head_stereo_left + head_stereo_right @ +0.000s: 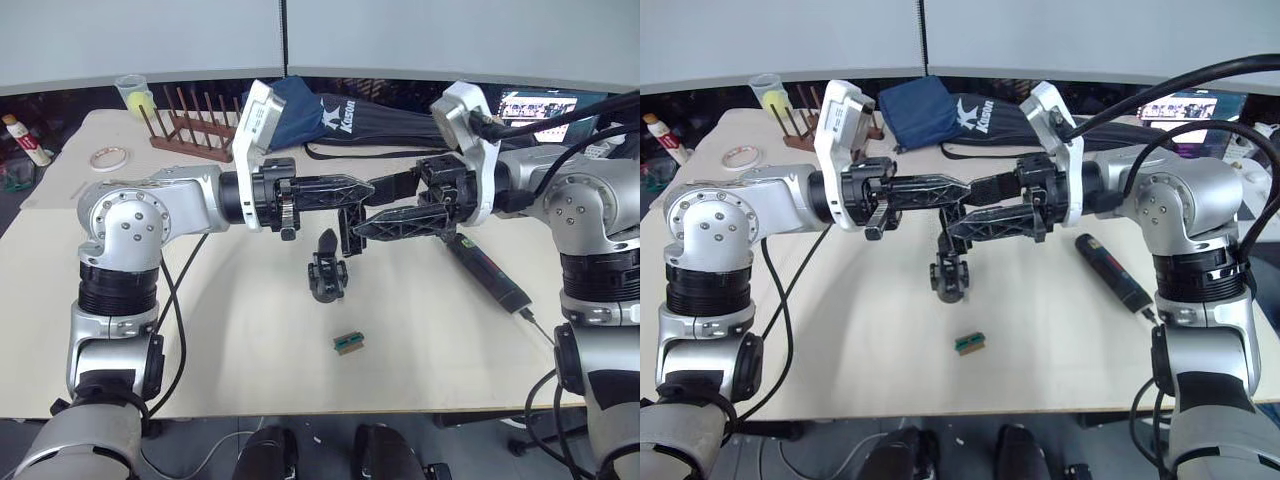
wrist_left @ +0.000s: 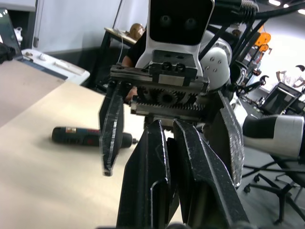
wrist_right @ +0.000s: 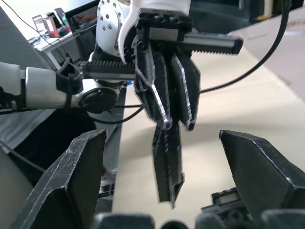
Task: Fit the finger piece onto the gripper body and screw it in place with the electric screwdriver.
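The two arms met above the middle of the bench (image 1: 250, 350), pincers facing each other. The left pincer (image 1: 345, 190) was pressed together on the finger piece (image 3: 167, 160), which hung from its tips as a narrow black wedge in the right wrist view. The right pincer (image 1: 372, 208) stood spread wide, its two fingers either side of that wedge and not visibly touching it, so this looked like a hand-over in mid-air, not yet completed. The gripper body (image 1: 326, 268) stood on the bench just below the meeting point, its single finger pointing up. The electric screwdriver (image 1: 488, 272) lay flat on the bench under the right arm, bit toward the near edge, untouched. A tiny green-and-brown block (image 1: 347, 343) lay nearer the front edge, apart from the rest. The main hazard appeared to be the transfer itself: if the left pincer let go before the right had closed firmly, the small wedge would drop, perhaps striking the gripper body and tipping it, or skidding off toward the edge. A skewed grab by the right pincer could also leave the piece twisted, making it hard to seat on the body squarely. The fingers of the two pincers were crowded together and could collide.
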Motion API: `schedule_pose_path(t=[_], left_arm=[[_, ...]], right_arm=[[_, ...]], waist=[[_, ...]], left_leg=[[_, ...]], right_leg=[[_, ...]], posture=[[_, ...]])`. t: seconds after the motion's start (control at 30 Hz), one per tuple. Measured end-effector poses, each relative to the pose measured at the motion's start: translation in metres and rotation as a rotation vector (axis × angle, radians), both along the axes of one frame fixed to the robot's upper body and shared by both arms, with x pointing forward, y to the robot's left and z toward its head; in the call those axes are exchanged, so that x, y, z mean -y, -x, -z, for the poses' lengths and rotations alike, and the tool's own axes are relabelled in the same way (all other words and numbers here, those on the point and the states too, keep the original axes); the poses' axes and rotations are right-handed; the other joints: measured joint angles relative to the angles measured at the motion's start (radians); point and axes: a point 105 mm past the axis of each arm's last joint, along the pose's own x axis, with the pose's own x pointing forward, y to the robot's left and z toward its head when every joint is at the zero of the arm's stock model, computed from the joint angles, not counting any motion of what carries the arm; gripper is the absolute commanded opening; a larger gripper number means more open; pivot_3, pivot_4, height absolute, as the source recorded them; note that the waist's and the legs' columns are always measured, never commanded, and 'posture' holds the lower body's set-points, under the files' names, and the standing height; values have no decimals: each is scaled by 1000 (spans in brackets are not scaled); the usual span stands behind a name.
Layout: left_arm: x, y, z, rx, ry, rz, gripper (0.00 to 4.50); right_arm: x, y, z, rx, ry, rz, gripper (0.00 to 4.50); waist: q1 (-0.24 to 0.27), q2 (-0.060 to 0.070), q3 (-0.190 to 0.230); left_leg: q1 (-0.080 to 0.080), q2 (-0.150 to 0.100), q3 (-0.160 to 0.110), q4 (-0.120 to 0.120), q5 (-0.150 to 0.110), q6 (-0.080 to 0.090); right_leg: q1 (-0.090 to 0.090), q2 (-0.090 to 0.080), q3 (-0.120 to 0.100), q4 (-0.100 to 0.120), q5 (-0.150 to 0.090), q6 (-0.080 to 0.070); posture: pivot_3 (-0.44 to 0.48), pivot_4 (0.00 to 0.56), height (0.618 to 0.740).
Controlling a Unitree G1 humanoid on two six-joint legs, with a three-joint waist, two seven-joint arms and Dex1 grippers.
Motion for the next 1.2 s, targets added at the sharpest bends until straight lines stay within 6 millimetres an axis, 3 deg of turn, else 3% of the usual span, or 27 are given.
schedule_pose_path(t=[0.1, 0.63, 1.2], left_arm=[[-2, 0, 5, -16, 3, 8, 0], [-7, -3, -5, -40, 55, -11, 0], [0, -1, -11, -43, 70, 6, 0]], right_arm=[[-4, 0, -2, -10, -11, -9, 2309], [-11, 1, -1, -8, -22, -14, 2309], [-17, 2, 0, -17, -42, -34, 2309]], waist=[[1, 0, 0], [3, 0, 0], [3, 0, 0]], left_leg=[[-1, 0, 0, 0, 0, 0], [-1, 0, 0, 0, 0, 0], [-1, 0, 0, 0, 0, 0]], right_leg=[[-1, 0, 0, 0, 0, 0], [-1, -1, 0, 1, 0, 0], [-1, -1, 0, 1, 0, 0]], posture=[[0, 150, 740], [0, 150, 740], [0, 150, 740]])
